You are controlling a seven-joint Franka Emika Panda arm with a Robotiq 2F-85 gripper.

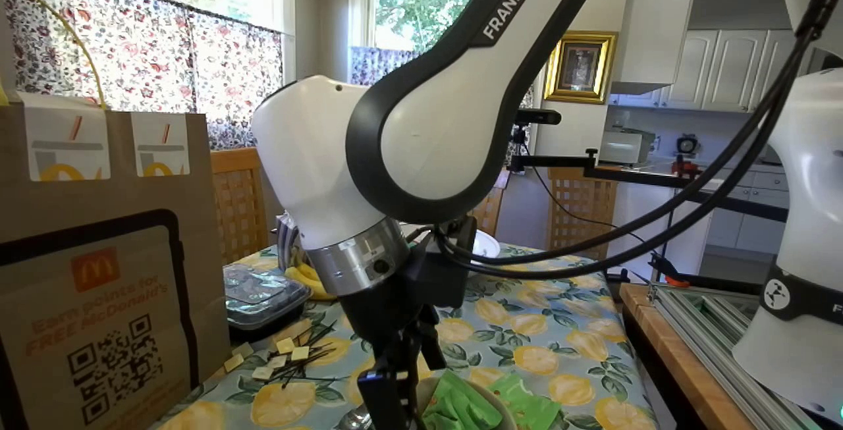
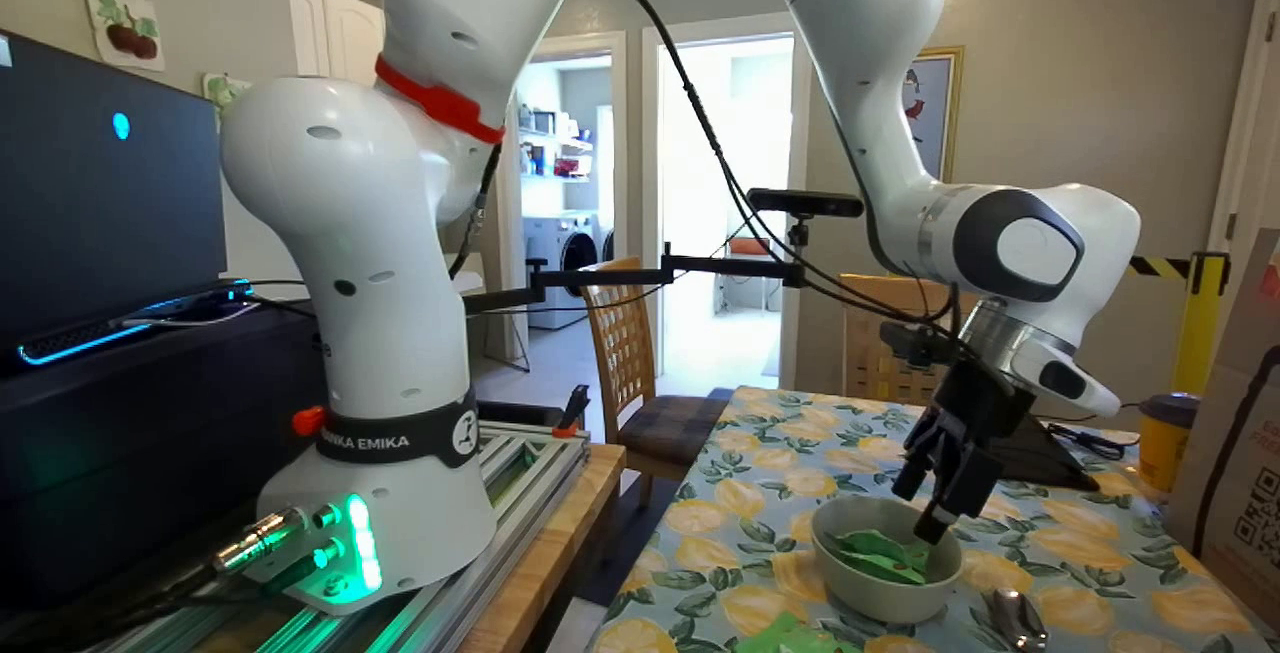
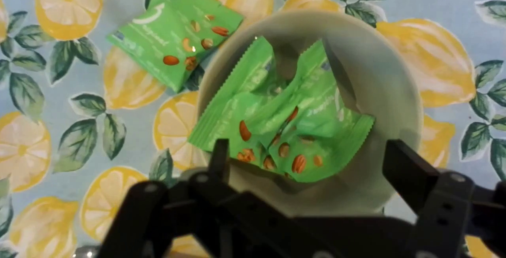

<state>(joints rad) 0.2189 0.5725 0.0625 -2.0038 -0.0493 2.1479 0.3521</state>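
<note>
One packet (image 3: 176, 32) lies beside a bowl (image 3: 395, 92) of similar packets (image 3: 272, 121); bag (image 1: 112, 239) and box (image 1: 260, 292) stand farther off. End effector (image 3: 308, 157): fingers spread wide above the bowl, gripping nothing.

Gripper (image 3: 306, 151) hovers over bowl (image 3: 389, 96), packets (image 3: 284, 131) lie in bowl beneath it, loose packet (image 3: 178, 32) lies on tablecloth (image 3: 130, 143) just beside bowl, upper left of gripper in wrist view, and in an exterior view utensil (image 1: 354, 419) sits just left of gripper, container (image 1: 263, 288) left and behind it, bag (image 1: 132, 232) farthest left.

Green packets (image 3: 316, 127) — blue, lemon-patterned tablecloth (image 3: 136, 141)
</note>
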